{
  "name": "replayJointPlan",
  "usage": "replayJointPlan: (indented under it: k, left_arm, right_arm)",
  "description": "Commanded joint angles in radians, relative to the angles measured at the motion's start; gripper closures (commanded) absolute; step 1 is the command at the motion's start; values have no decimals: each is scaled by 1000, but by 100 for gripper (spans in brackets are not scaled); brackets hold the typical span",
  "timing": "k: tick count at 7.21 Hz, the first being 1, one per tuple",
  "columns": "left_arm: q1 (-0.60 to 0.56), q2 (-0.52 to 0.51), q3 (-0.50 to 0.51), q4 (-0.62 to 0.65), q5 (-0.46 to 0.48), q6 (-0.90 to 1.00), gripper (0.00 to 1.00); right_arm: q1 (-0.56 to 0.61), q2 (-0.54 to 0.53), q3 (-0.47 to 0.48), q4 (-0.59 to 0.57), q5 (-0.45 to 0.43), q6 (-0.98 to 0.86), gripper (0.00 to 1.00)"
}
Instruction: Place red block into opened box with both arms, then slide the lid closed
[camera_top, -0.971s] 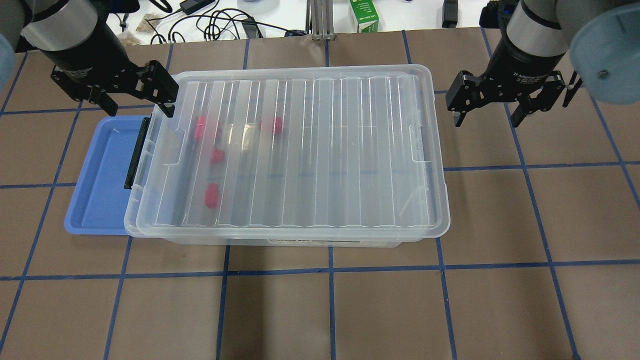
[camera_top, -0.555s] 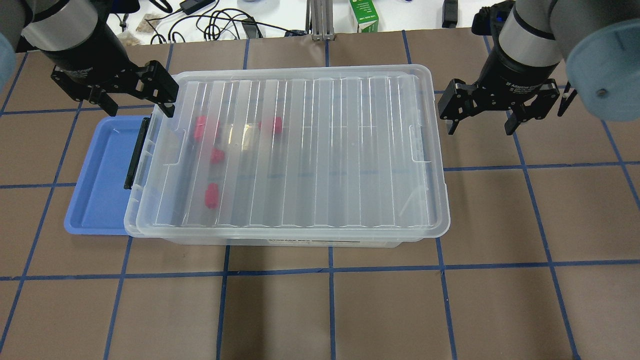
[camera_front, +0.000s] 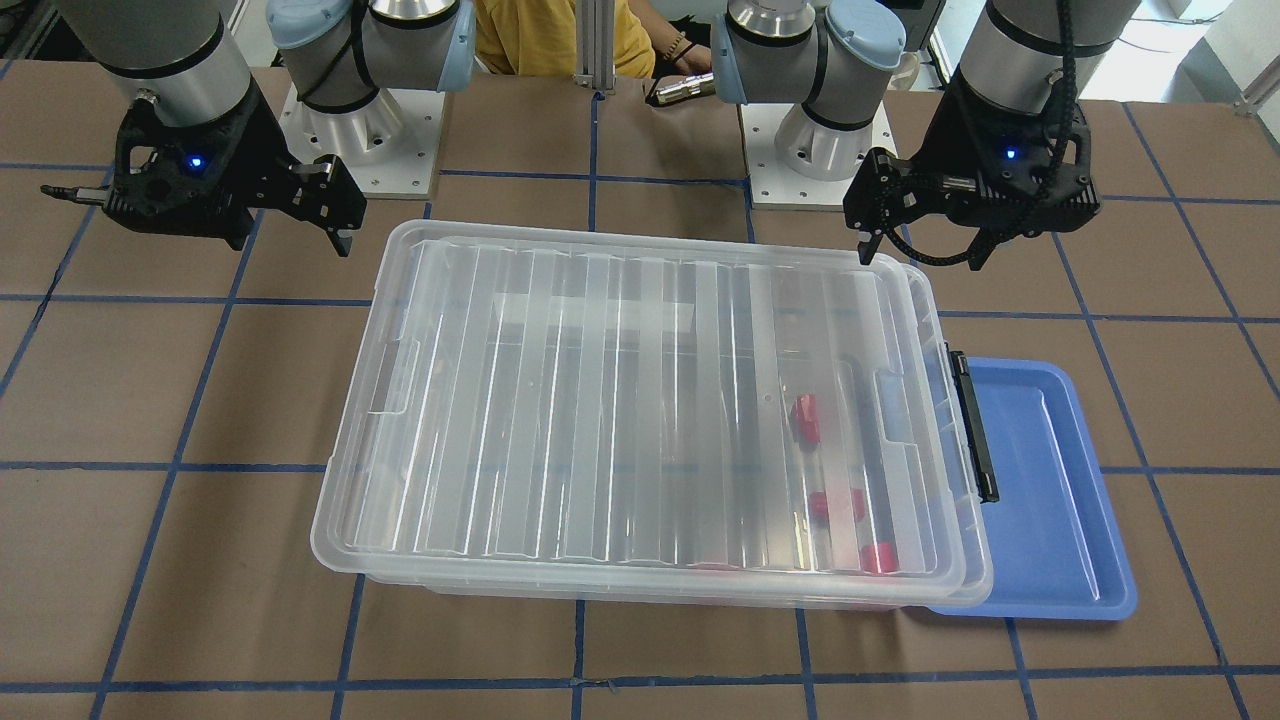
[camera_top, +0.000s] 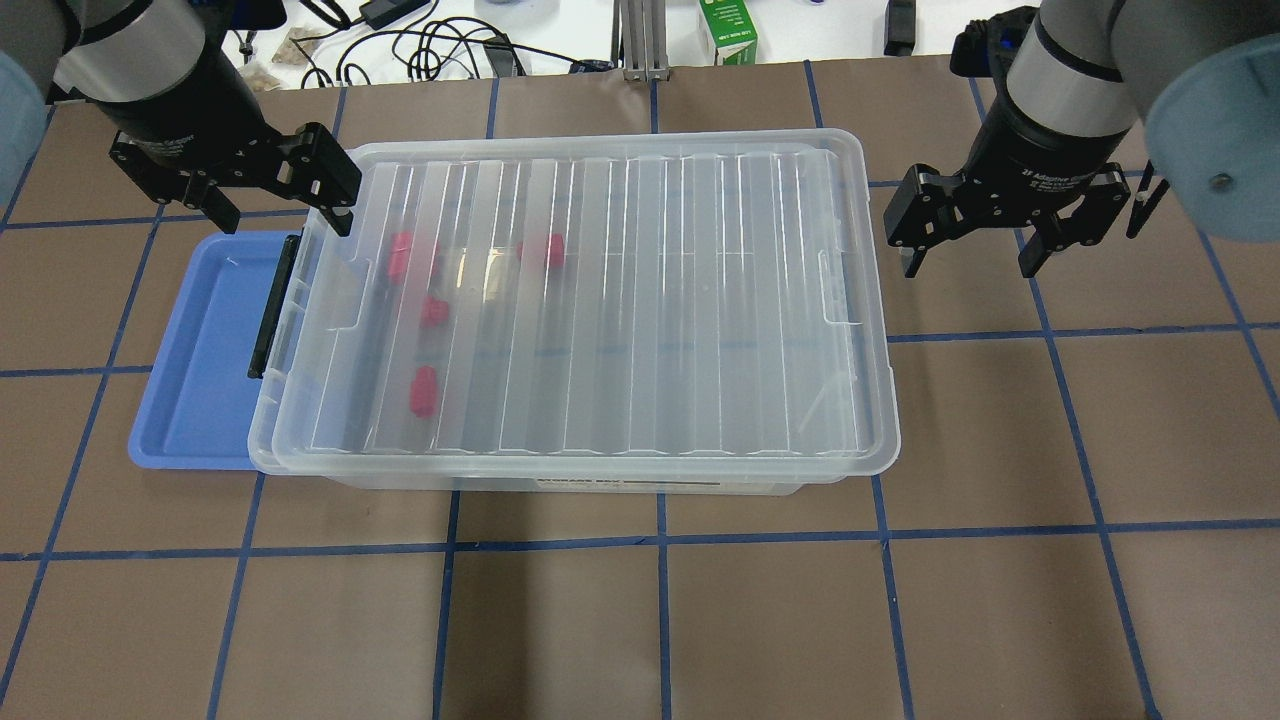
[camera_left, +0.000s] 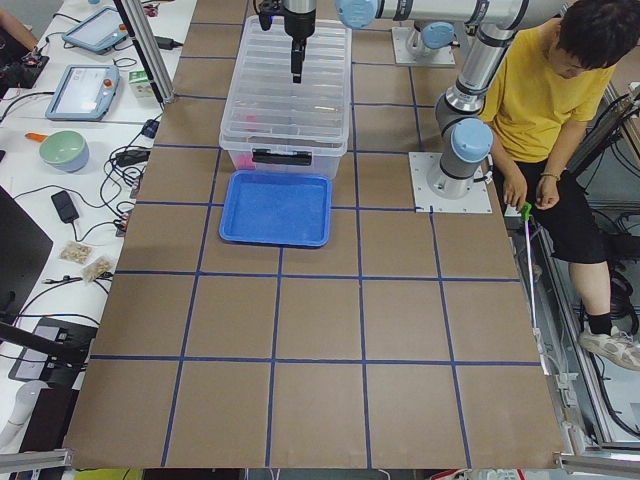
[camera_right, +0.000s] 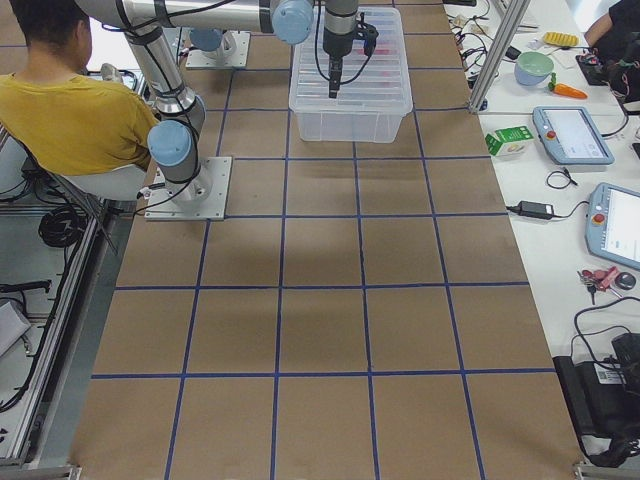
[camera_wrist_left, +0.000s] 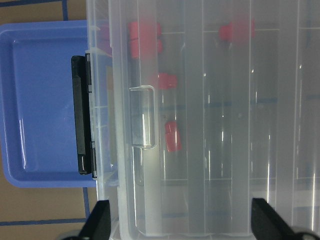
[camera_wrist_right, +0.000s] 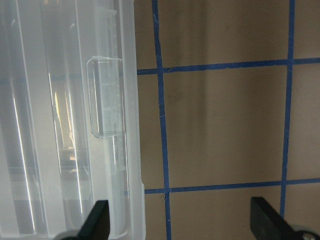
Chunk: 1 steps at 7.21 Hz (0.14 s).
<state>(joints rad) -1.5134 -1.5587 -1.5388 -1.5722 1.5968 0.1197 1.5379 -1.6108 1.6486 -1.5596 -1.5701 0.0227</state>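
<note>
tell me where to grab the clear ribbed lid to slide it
Probably the raised rectangular tab at the clear ribbed plastic lid's short end nearest the open right gripper. The lid lies flat on the clear plastic box, so come straight down, one finger behind the tab's edge; the ribbed middle offers nothing to pinch.

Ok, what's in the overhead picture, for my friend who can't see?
A clear lid lies on a box of red blocks, beside a blue tray. The left end effector and right end effector hover open near its ends.
</note>
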Motion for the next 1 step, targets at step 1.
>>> replayJointPlan:
  k: [1]
  left_arm:
    - [-1,0,-1,0,0,0,0]
  right_arm:
    - [2,6,7,-10,-1,-1,0]
